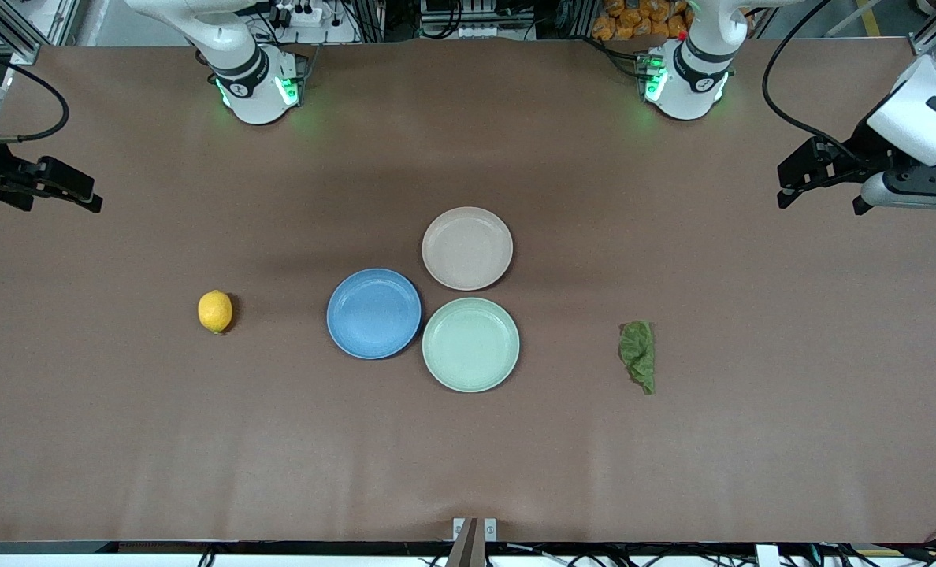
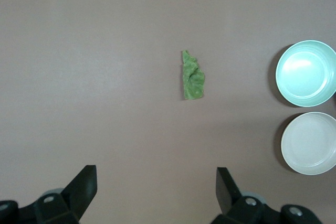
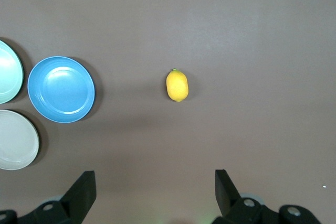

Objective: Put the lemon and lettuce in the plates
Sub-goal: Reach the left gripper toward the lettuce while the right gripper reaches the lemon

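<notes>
Both arms parked high, fruit and leaf sat untouched on the brown mat.

The lemon point(image 1: 215, 311), smooth and oval, lay toward the right arm's end of the table point(image 1: 673, 472), well apart from the blue plate point(image 1: 373, 313). The lettuce point(image 1: 638, 355), a crinkly dark green leaf, lay flat toward the left arm's end, clear of the mint-green plate point(image 1: 470, 344). The three shallow, round, rimmed plates clustered mid-table, close together, with the beige-pink plate point(image 1: 467, 248) farthest from the front camera; all three were bare inside. The table cover was a matte brown sheet with faint creases, and cables and metal framing showed past the bases. The left gripper point(image 2: 156, 184) hung wide open over the lettuce area holding nothing, and the right gripper point(image 3: 155, 186) was spread the same, with nothing in it, above the lemon's end.
</notes>
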